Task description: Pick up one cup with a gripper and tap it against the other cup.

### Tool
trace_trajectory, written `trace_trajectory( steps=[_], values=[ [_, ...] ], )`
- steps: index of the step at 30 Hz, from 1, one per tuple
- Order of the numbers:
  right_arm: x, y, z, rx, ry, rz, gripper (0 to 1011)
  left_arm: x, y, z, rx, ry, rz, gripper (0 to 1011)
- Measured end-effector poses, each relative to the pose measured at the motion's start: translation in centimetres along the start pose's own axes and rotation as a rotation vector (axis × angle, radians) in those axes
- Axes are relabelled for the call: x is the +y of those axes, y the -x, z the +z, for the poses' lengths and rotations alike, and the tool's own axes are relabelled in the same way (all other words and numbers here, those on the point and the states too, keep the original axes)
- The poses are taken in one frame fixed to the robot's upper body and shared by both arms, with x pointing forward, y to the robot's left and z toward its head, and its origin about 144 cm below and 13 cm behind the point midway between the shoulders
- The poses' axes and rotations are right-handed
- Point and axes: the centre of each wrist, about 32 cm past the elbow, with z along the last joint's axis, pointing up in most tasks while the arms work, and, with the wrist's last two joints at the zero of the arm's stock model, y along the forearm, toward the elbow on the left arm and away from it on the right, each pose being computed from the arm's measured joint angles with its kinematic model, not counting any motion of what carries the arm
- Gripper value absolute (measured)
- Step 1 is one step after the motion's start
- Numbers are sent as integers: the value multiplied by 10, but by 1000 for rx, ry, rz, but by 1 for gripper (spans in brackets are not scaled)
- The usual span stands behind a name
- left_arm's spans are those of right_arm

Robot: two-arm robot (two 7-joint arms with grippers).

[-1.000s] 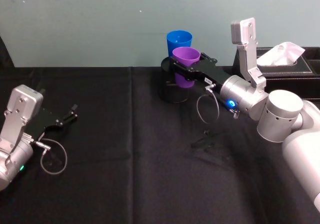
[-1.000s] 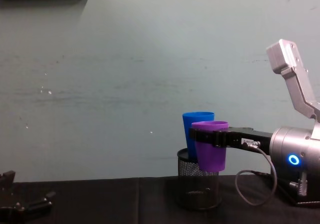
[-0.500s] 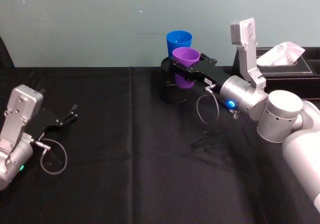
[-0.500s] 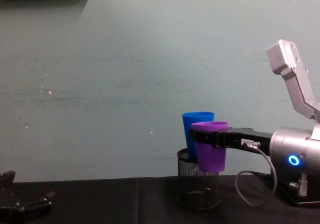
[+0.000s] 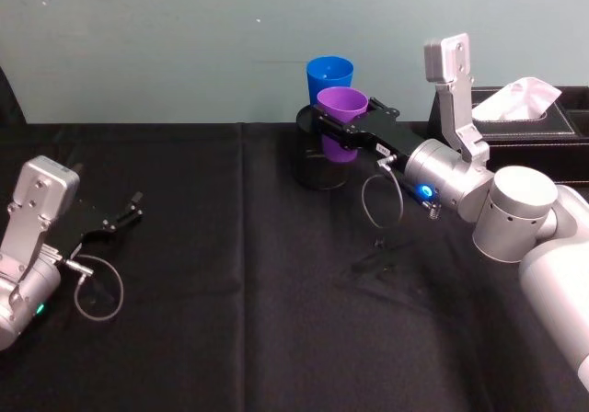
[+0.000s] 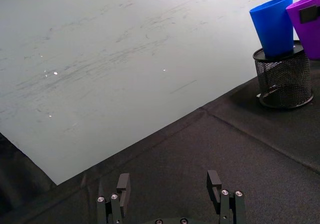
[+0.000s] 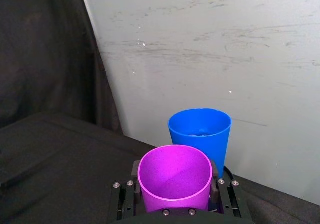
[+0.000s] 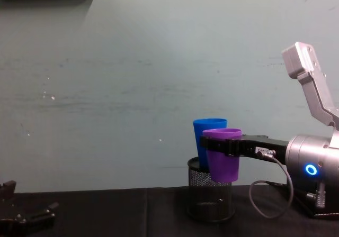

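Our purple cup (image 7: 175, 176) hangs just in front of the blue cup (image 7: 200, 129), right fingers (image 8: 225, 145) shut tight around it. We should bump it softly so the blue cup won't tip. The white label (image 5: 382, 145) is too small to read. Far left of the blue cup, our left fingers (image 6: 123, 185) are open, empty.

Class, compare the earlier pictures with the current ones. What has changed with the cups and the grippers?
Nothing has visibly changed. The right gripper still holds the purple cup in the air, close in front of the blue cup, which stands on the black mesh pen holder. The left gripper stays parked and open at the left.
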Motion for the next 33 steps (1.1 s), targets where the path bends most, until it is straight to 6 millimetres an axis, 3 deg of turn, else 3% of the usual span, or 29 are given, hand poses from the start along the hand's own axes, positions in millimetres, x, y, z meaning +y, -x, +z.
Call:
trace_trajectory(
  steps=[33],
  values=[
    [0, 0, 0, 0, 0, 0, 743, 0, 0, 0, 0, 0, 0, 1000]
  ],
)
